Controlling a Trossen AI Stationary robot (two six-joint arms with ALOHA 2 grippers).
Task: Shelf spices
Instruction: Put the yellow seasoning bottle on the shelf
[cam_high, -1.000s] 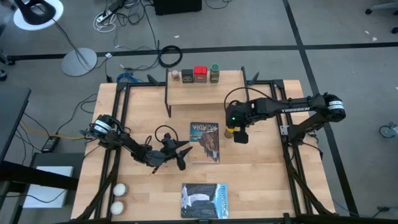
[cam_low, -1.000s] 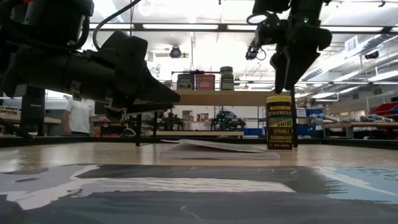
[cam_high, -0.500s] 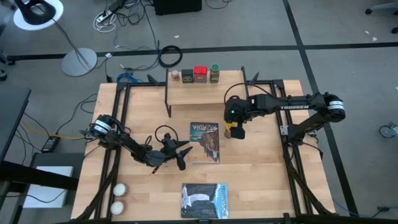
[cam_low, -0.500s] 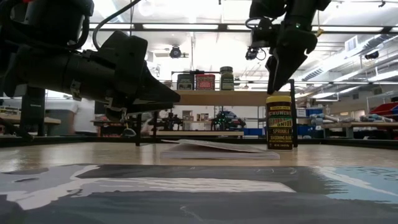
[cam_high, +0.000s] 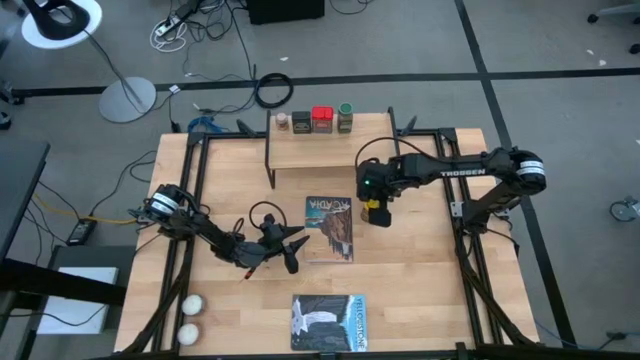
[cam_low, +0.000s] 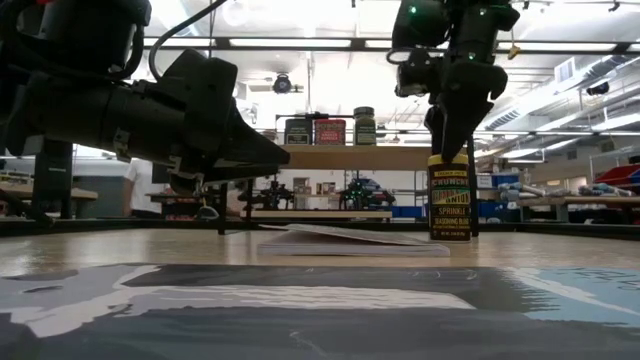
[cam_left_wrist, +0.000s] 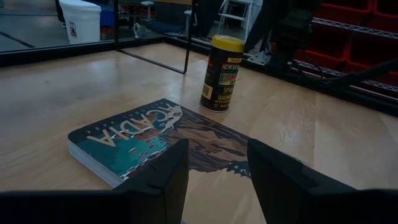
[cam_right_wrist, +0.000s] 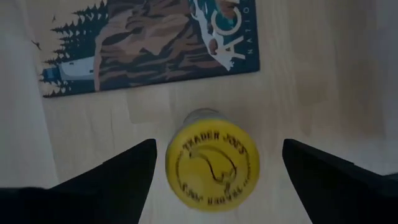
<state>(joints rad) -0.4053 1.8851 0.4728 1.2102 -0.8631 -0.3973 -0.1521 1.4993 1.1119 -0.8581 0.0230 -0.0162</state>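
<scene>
the right gripper (cam_right_wrist: 211, 163) has slid across and down until it sits straight above the yellow-lidded jar (cam_right_wrist: 212, 167), jaws spread wide on either side, not yet touching. the jar stands on the surface (cam_high: 420, 250) beside the book (cam_high: 330, 228); four spices already line the shelf (cam_high: 315, 150). the left gripper (cam_left_wrist: 214, 180) waits part-open, empty.

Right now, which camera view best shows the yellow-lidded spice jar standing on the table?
The left wrist view: the yellow-lidded spice jar stands unobstructed, lid and label both visible. The right wrist view shows only its lid from above, the low view its label under the right pincer, and the high view partly hides it.
</scene>
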